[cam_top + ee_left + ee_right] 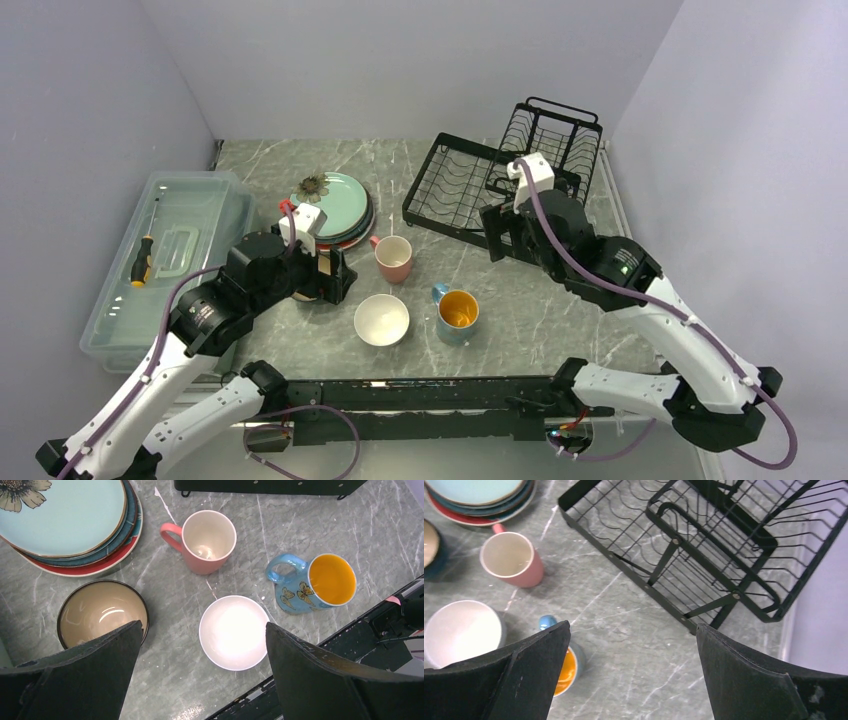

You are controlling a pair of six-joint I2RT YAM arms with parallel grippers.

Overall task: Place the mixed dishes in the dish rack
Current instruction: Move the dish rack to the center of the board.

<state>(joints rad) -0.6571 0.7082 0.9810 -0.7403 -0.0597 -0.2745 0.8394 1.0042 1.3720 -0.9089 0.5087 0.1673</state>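
While the dishes all sat on the grey marbled table [530, 300], both arms hung above them with nothing in their grasp. The left gripper [202, 624] hovered over the near-left part of the spread, its jaws spread wide, with the brown bowl [102, 611] right below its left finger and the white bowl [234, 632] lying under the gap. Just beyond the brown bowl, on the far side, lay the stack of plates [335, 205], a mint-green one with a flower on top and a red rim peeking out at the bottom. The pink mug [393, 258] stood upright just right of that stack, handle pointing towards it. Nearer, the blue mug [458, 313], orange inside and painted with butterflies, stood upright beside the white bowl, close but apart. Over on the far right, the black wire dish rack [455, 190] sat open on the table, its basket tier tilted up at the back. The right gripper [632, 625] hung by the rack's near edge, jaws wide apart too, over bare table between the rack and the mugs. A clear plastic box [170, 180] lay along the left edge, a screwdriver [141, 262] on its lid.
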